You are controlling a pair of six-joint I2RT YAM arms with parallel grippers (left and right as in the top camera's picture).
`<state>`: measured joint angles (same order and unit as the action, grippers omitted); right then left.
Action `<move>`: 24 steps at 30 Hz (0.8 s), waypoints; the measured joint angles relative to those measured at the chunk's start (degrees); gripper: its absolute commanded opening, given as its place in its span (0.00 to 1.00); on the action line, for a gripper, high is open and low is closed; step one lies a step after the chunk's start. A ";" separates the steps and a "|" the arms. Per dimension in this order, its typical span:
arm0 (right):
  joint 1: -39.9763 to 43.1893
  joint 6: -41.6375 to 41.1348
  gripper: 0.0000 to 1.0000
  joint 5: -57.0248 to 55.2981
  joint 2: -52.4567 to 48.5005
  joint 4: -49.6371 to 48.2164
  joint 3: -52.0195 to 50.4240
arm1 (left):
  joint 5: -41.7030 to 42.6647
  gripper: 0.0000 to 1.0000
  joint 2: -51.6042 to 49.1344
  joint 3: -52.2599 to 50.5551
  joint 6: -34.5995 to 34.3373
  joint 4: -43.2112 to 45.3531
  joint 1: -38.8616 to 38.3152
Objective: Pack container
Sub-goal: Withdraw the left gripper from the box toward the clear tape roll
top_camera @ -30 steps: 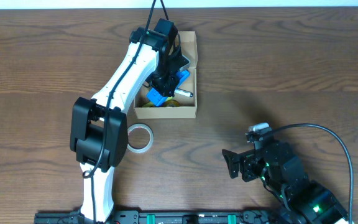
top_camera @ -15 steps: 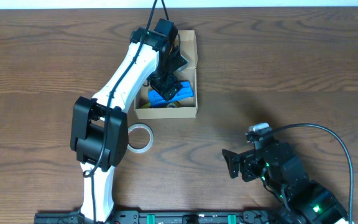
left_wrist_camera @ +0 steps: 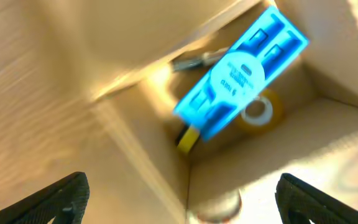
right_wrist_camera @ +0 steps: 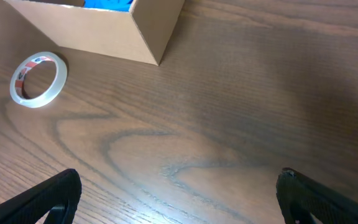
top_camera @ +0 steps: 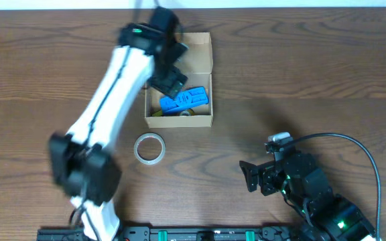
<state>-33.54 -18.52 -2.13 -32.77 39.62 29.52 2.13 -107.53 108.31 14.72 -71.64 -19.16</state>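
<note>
Wooden bench before us, our left pincer spread empty over the container, blue packet inside just right of it, our right pincer parted, tape roll ahead-left.

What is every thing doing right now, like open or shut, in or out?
container: lid open, things inside.
blue packet: lying inside the container, not held.
tape roll: flat on the table, outside the container.
left gripper: open, empty, above the container.
right gripper: open, empty.

Clear tape roll on wooden table; blue packet over small yellow roll.
</note>
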 measured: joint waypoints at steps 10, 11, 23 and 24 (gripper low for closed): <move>0.00 -0.15 0.99 0.02 0.00 0.00 0.00 | -0.39 0.95 12.17 1.18 -10.73 -12.61 3.78; 0.00 -0.15 0.99 0.00 0.00 0.00 0.00 | -0.50 0.96 12.17 0.70 -11.74 -13.14 3.78; 0.00 -0.15 0.99 0.00 0.00 -0.04 0.00 | -3.87 0.95 20.68 -14.62 -23.61 -11.39 3.78; 0.00 -0.15 0.99 0.00 -0.02 -0.02 0.00 | -4.00 0.95 22.60 -17.44 -24.28 -10.51 3.78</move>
<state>-33.54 -18.68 -2.13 -32.80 39.59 29.52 -1.87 -84.93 90.87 -9.56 -82.15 -15.38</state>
